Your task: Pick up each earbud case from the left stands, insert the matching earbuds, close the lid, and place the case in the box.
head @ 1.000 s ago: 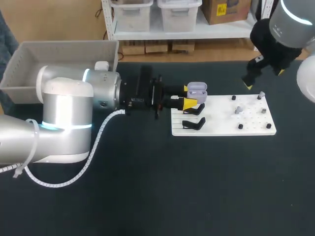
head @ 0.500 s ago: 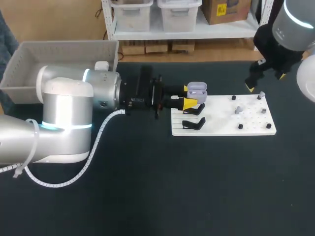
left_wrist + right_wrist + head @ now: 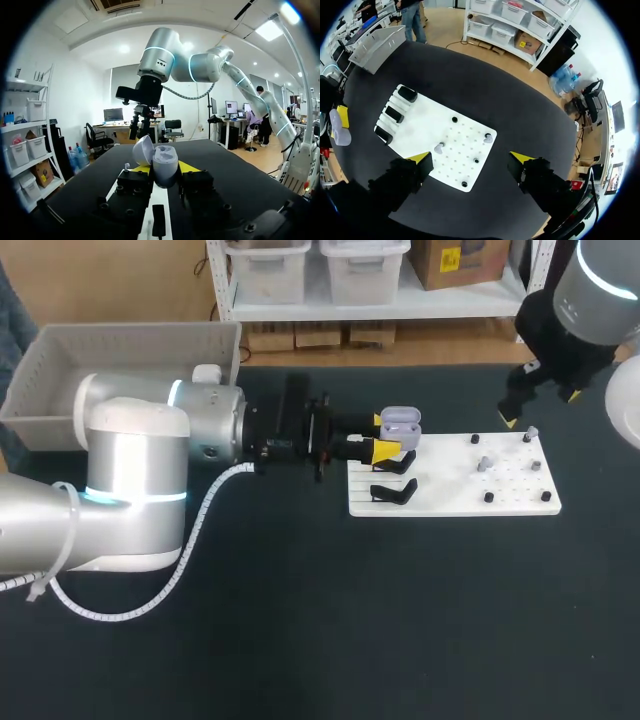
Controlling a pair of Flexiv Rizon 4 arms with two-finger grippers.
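On black table (image 3: 300, 640), left pincer (image 3: 383, 435) grips case (image 3: 402, 420).

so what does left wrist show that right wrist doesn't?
Left wrist only: the lavender plastic earbud case close up, lid open, gripped in the left pincer, with the right arm beyond it. Right wrist only: one of the two small grey earbuds lying on the white perforated board, ahead of the open right pincer. Both: the case, far off beside the board in the right wrist view, and the board itself.
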